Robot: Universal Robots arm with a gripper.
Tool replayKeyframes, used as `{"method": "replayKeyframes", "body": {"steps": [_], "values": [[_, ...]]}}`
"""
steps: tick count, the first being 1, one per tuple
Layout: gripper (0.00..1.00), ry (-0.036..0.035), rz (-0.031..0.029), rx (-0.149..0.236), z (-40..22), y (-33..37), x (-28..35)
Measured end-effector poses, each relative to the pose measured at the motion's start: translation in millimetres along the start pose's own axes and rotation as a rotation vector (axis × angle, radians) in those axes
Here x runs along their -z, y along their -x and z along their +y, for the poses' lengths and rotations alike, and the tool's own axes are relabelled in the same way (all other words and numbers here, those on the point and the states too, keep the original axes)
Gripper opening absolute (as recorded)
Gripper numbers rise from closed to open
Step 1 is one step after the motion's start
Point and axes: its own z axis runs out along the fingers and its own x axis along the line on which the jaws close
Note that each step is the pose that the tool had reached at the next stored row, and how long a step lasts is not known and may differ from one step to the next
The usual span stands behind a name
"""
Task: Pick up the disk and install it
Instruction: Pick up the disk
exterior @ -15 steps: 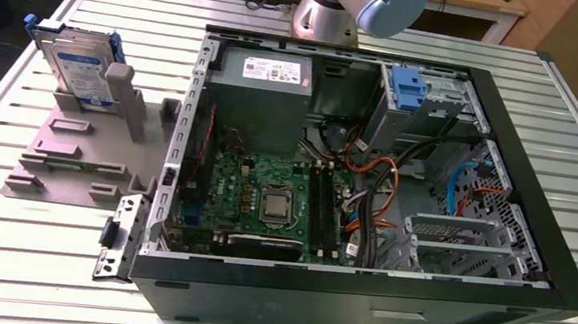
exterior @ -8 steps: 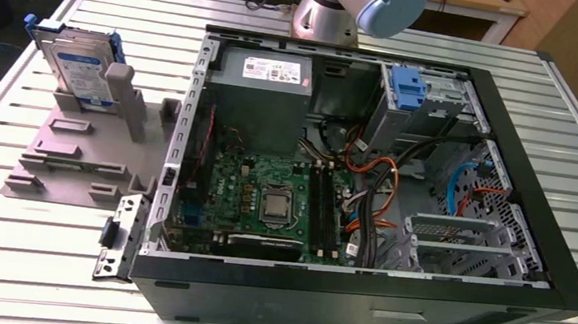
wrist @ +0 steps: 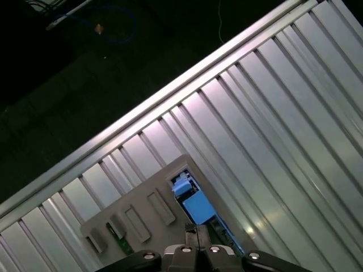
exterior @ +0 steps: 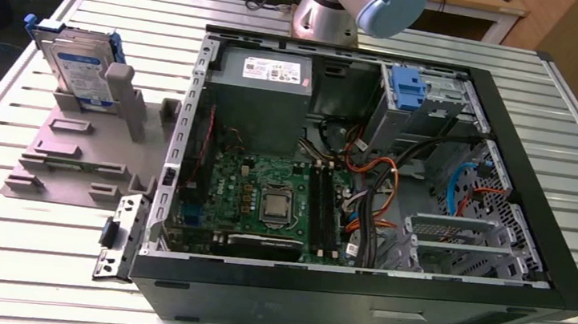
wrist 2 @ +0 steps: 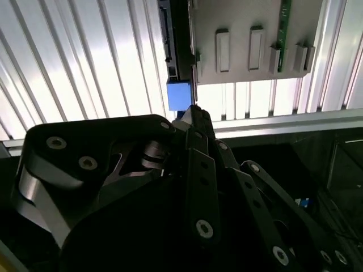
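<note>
Plainly, the disk [exterior: 76, 67] stands upright on edge in the grey holder [exterior: 74, 157], at the holder's end farthest from the exterior camera. Its blue carrier frames the silver body, and its white-and-blue label shows. The holder lies on the slatted table [exterior: 32, 256]. Just beside the holder, on the exterior view's right, sits the open case [exterior: 552, 270], with a motherboard [exterior: 263, 200] on its floor. A blue bracket [exterior: 408, 90] sits in a bay well apart from the holder. The arm [exterior: 357, 8] rises beyond the case, also well apart from the holder.

In both wrist views the gripper [wrist 2: 193, 111] [wrist: 195, 229] looks down on the holder [wrist 2: 249, 56] [wrist: 142, 211] from above. Its black jaws are together with nothing between them. Its tips line up with the blue end of the disk [wrist 2: 179, 94] [wrist: 197, 207], which is seen edge-on in the holder. The gripper does not touch the disk.
</note>
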Motion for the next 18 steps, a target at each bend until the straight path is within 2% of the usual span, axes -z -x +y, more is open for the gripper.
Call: {"method": "replayKeyframes", "body": {"steps": [18], "values": [[0.11,0.0048,0.0093,0.214,0.0,0.0,0.0]]}}
